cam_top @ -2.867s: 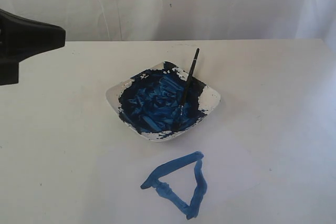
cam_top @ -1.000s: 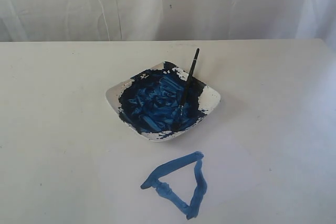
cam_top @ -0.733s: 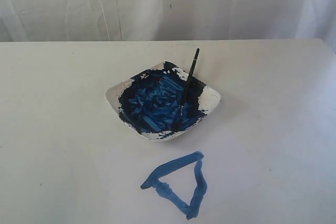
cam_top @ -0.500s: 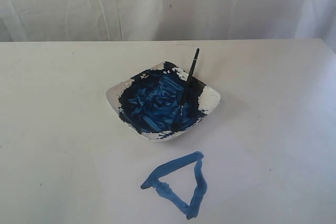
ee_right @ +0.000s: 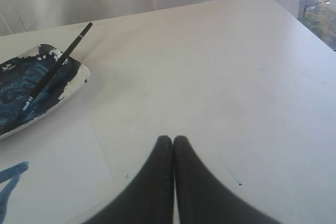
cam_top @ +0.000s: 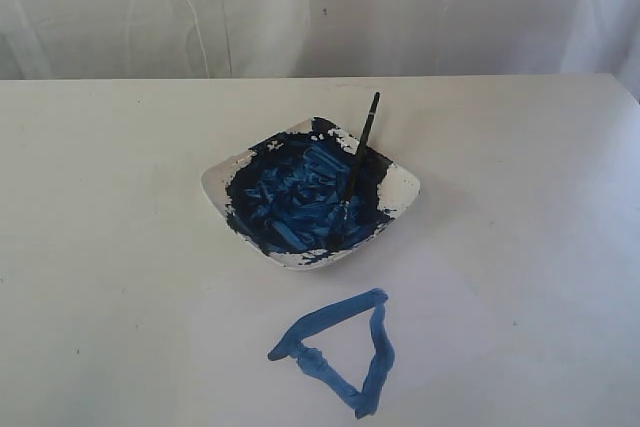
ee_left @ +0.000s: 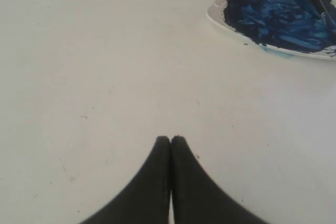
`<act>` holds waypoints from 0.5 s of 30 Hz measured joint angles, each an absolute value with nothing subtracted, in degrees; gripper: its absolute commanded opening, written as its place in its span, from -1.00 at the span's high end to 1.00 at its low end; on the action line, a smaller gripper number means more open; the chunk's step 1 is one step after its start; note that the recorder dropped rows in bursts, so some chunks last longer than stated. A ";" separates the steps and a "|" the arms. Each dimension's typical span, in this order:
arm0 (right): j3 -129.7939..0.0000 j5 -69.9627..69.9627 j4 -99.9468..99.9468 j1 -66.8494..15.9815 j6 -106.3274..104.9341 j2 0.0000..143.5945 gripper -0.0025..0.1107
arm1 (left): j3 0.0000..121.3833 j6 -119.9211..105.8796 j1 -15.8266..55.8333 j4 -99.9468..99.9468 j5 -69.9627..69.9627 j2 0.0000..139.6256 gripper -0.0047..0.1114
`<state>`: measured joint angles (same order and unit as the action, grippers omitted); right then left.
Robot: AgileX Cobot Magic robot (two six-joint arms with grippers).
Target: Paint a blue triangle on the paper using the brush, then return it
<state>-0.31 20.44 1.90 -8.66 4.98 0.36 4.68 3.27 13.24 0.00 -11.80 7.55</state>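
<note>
Now that the brush lies back in the paint dish, tip down in the blue, the blue triangle sits finished on the paper just beside it. Since a moment ago the left hand has left the exterior view. It and the right hand hang closed and empty over the surface, so the task looks done.

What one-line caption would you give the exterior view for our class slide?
Blue triangle finished on the paper, with the brush resting in the paint-smeared dish beyond it.
</note>
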 measured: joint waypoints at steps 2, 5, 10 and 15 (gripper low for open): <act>-0.31 20.44 1.90 -8.66 4.98 0.36 0.96 | 4.52 3.97 13.24 -0.74 -12.62 7.55 0.92; -0.31 20.44 1.90 -8.66 4.98 0.36 0.96 | 2.38 4.19 13.24 -1.13 -12.60 7.55 0.92; -0.31 20.44 1.90 -8.66 4.98 0.36 0.96 | 0.78 4.19 13.24 -1.25 -15.91 2.04 0.92; -0.31 20.44 1.90 -8.66 4.98 0.36 0.96 | 0.78 3.66 13.24 -1.25 -18.71 1.00 0.92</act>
